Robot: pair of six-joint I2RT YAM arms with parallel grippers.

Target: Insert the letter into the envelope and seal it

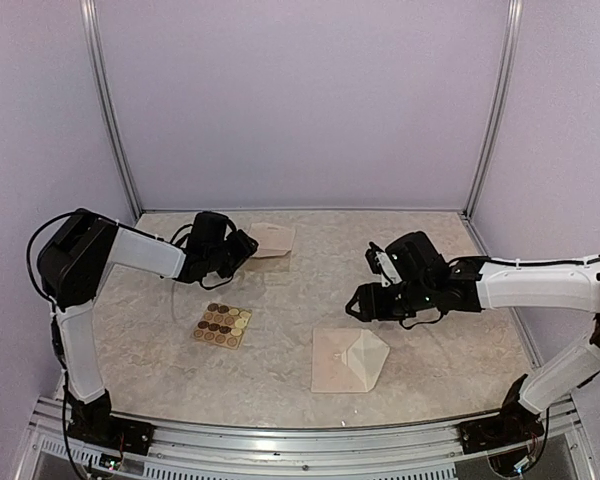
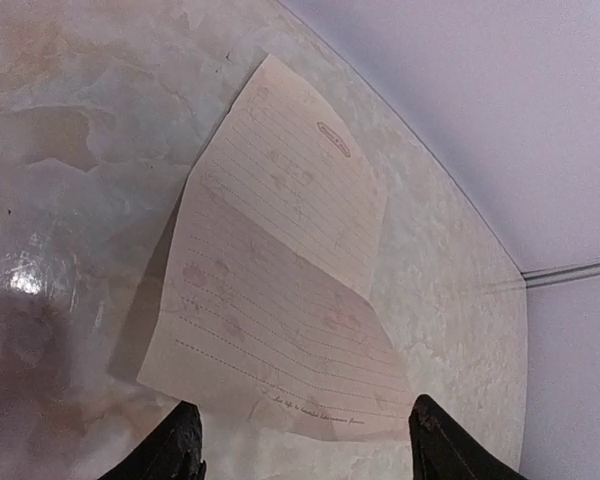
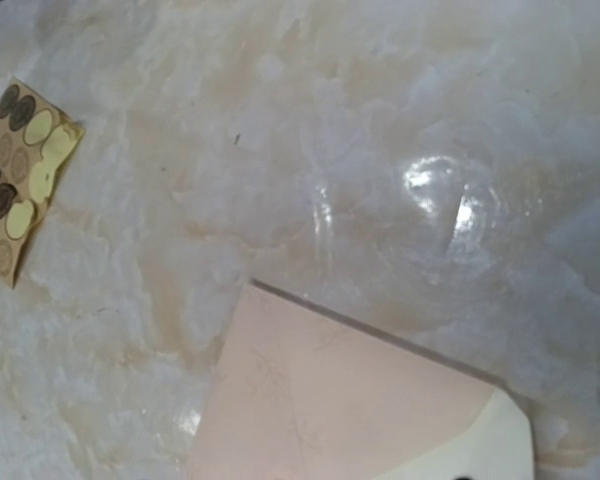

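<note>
Our left claw (image 2: pixel 302 425) is released and spread wide, holding nothing. Its two fingers (image 2: pixel 180 445) flank the near edge of the letter (image 2: pixel 280 280), which lies lined side up at 12 o'clock from the claw in the wrist view. Overhead, that puts the letter at about 11 o'clock on the desk (image 1: pixel 440 250), near the back wall. The sheet is creased across its middle and casts a shadow along its 9 o'clock edge, so we judge it sits slightly raised there. A good pickup would come in low and pinch that raised edge or the near border, since pressing flat on thin paper could let it slide on the glossy marble. Well apart, at 5 o'clock on the desk, lies the envelope (image 1: pixel 348 360), its flap apparently open toward 3 o'clock. Our right claw (image 1: pixel 365 300) hovers at 12 o'clock from it, and its jaws are parted. The sticker sheet (image 1: pixel 222 325) sits at 8 o'clock, untouched.
</note>
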